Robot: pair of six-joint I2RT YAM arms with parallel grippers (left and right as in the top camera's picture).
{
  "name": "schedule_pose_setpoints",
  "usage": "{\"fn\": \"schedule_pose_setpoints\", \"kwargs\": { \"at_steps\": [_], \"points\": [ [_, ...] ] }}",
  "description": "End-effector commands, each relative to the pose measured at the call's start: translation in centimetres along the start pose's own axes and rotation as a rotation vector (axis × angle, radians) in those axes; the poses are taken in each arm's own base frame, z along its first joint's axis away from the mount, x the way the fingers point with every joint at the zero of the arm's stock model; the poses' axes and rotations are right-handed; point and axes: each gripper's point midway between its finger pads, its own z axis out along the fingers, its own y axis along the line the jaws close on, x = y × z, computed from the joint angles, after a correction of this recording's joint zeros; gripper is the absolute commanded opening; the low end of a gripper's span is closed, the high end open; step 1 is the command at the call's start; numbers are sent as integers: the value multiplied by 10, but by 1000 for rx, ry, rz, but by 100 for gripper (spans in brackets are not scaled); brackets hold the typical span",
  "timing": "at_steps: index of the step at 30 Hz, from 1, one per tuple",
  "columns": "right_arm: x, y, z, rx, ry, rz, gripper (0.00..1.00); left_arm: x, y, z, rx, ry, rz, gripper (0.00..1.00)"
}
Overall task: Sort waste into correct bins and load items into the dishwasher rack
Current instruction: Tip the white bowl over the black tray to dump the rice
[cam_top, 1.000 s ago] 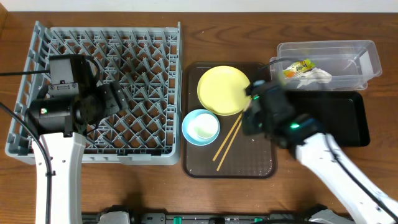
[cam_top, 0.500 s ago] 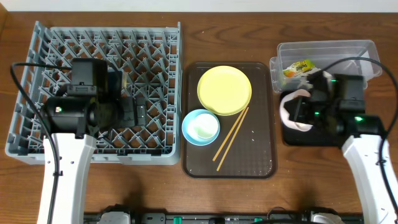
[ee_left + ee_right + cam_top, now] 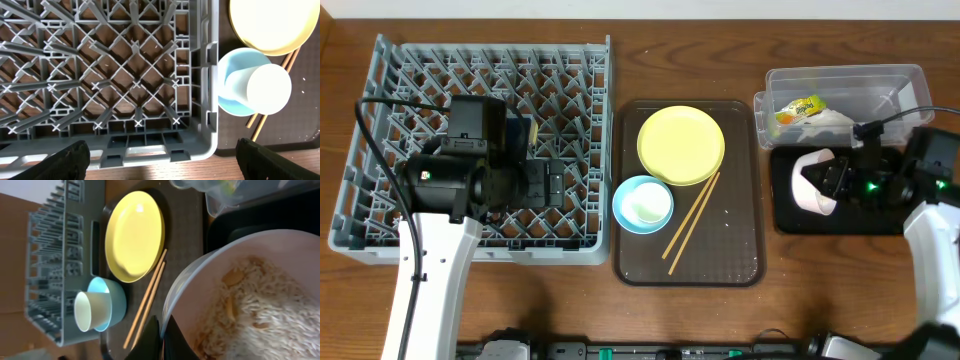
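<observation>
pincers: my right gripper (image 3: 842, 181) pinches the white bowl (image 3: 812, 186) rim over black tray (image 3: 840, 222); left gripper (image 3: 550, 186) gapes, far left of it.

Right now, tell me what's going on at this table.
The right pincer is shut on the rim of a white bowl, holding it tipped above the black tray with beige crumbs inside it. The left pincer hangs open and empty over the grey rack. On the brown tray sit a yellow plate, a blue bowl with a small white cup in it, and chopsticks. A snack wrapper and tissue lie in the clear tub.
</observation>
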Motion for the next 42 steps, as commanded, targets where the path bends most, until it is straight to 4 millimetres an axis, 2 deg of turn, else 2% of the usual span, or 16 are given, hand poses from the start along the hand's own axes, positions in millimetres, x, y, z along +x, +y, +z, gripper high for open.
{"fn": "schedule_pose_setpoints", "kwargs": {
  "at_steps": [1, 9, 12, 23, 28, 33, 42],
  "points": [
    [-7, 4, 1, -135, -3, -8, 1, 3, -1, 4, 2, 19, 15, 95],
    [-16, -2, 2, -371, -27, 53, 1, 2, -1, 4, 2, 16, 15, 95],
    [-22, -11, -2, -427, -57, 93, 1, 2, -1, 4, 2, 16, 15, 95],
    [-47, -49, -32, -636, -228, 197, 1, 2, -1, 4, 2, 15, 15, 95],
    [-48, -75, -39, -622, -274, 263, 1, 2, -1, 4, 2, 15, 15, 95],
    [-49, -100, -55, -600, -342, 310, 1, 2, -1, 4, 2, 15, 15, 95],
    [-51, -129, -85, -577, -433, 405, 1, 2, -1, 4, 3, 12, 15, 95]
  ]
}}
